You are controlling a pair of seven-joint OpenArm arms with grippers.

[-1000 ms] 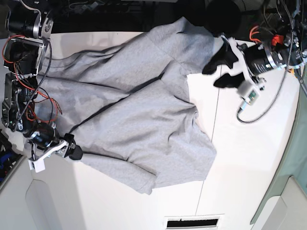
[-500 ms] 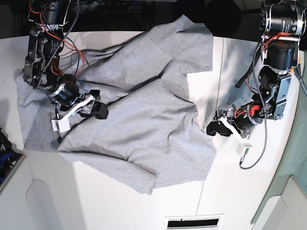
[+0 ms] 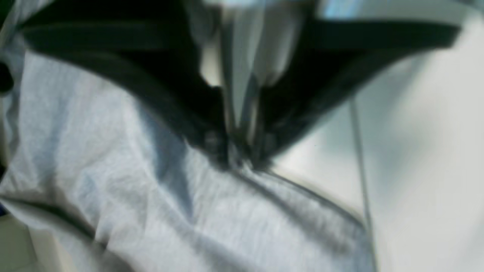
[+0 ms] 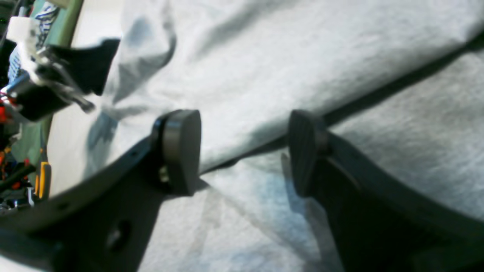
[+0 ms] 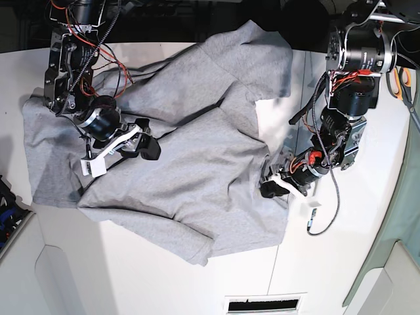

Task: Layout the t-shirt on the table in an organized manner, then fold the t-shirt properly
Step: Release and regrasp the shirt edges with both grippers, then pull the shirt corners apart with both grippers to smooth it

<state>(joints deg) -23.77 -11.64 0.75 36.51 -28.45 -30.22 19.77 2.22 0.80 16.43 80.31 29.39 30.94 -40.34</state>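
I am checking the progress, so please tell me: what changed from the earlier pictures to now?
The left gripper came down from the far edge to the t-shirt and shut on its hem. The right gripper shifted sideways and hovers open over the middle. The shirt's right half stayed put.

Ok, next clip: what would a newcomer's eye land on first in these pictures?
The big grey t-shirt, rumpled and folded over itself, sprawls across most of the white table. The left claw is down at the shirt's edge on the right of the base view, its fingers drawn together on the cloth, as the blurred wrist view shows. The right claw hangs open above a dark fold in the fabric.
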